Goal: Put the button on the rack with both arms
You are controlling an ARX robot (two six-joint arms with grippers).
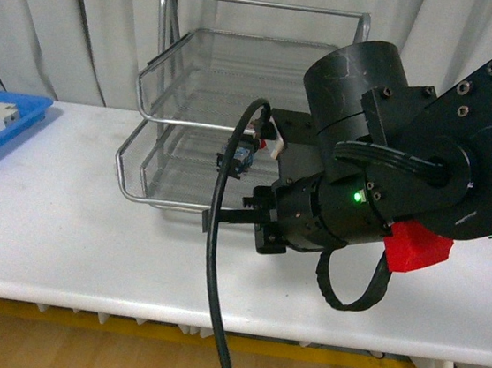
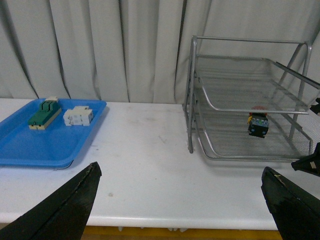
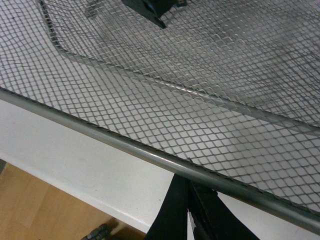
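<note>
Far left sits the blue tray [image 2: 20,150], well clear. My left gripper [image 2: 180,200] hangs spread and empty over the table [image 2: 145,165]. The button [image 2: 258,123] already rests in the rack [image 2: 192,90], on a lower tray. My right gripper [image 3: 192,212] looks pressed together at the rack's front rail; I judge a careless pull could snag it and jolt the button loose

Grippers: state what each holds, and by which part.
Left gripper is open and holds nothing. Right gripper sits at the rack front rim; a grip cannot be told. The button lies free in it.
</note>
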